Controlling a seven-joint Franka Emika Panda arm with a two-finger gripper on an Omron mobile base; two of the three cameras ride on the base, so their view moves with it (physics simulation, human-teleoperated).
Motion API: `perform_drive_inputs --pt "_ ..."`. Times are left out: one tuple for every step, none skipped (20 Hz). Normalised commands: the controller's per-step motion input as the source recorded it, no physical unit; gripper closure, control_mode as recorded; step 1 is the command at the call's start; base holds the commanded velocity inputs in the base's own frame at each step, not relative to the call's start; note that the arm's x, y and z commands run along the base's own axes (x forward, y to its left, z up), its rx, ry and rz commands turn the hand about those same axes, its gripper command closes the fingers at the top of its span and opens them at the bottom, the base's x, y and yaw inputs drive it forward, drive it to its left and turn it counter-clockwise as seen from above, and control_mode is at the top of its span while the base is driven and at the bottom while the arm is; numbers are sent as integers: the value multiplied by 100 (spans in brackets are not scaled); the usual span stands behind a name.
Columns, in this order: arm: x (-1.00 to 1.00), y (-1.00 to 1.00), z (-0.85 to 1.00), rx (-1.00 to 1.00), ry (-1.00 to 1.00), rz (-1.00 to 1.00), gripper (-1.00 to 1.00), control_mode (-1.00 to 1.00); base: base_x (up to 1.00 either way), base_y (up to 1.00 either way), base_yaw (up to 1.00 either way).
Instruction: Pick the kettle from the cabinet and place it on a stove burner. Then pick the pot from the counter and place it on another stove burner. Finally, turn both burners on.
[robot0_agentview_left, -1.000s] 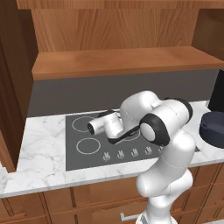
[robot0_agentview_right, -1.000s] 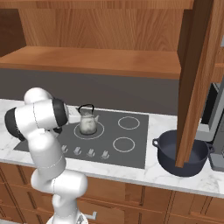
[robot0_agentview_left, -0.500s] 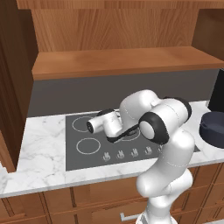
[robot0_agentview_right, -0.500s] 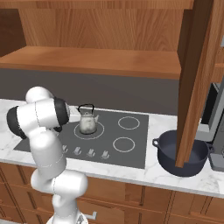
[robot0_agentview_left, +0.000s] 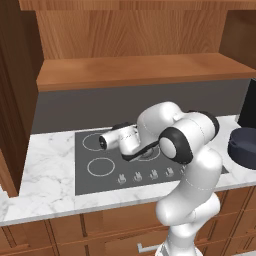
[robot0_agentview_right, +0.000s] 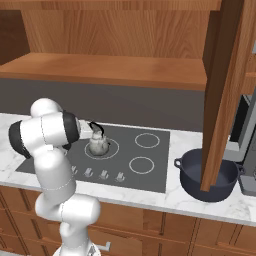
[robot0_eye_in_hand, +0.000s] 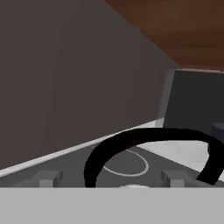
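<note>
The kettle (robot0_agentview_right: 98, 145) is sitting upright on the large middle ring of the cooktop (robot0_agentview_right: 150, 162), its black loop handle (robot0_eye_in_hand: 148, 151) arching just ahead of the hand. The gripper (robot0_eye_in_hand: 111, 181) is hovering at that handle with its fingertips (robot0_eye_in_hand: 48, 178) standing wide on either side, gripping nothing. Being small, rigid metal, the kettle is probably light but slick on its rounded body, so the handle's top is looking like the surest hold. The pot (robot0_agentview_right: 207, 174) is waiting on the counter (robot0_agentview_right: 175, 197) to the right, partly behind the cabinet (robot0_agentview_right: 225, 90) side panel. It is looking heavier and broader, and its rim or a side handle is likely offering the best purchase.
</note>
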Motion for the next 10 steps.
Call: perform_drive_inputs --pt "-2 0 -20 8 -7 0 -100 -100 0 0 0" --pt "-3 0 -21 8 -7 0 -100 -100 0 0 0" --pt "-3 0 -20 7 -7 0 -100 -100 0 0 0" --pt "-3 0 -21 6 -6 0 -100 -100 0 0 0" --pt "-2 0 -20 6 -6 0 -100 -100 0 0 0" --pt "-1 0 -20 6 -5 0 -100 -100 0 0 0" --pt "0 0 -20 6 -5 0 -100 -100 0 0 0" --pt "0 0 -20 6 -5 0 -100 -100 0 0 0" --pt "0 0 -18 5 -5 0 -100 -100 0 0 0" --pt "0 0 -18 5 -6 0 -100 -100 0 0 0"
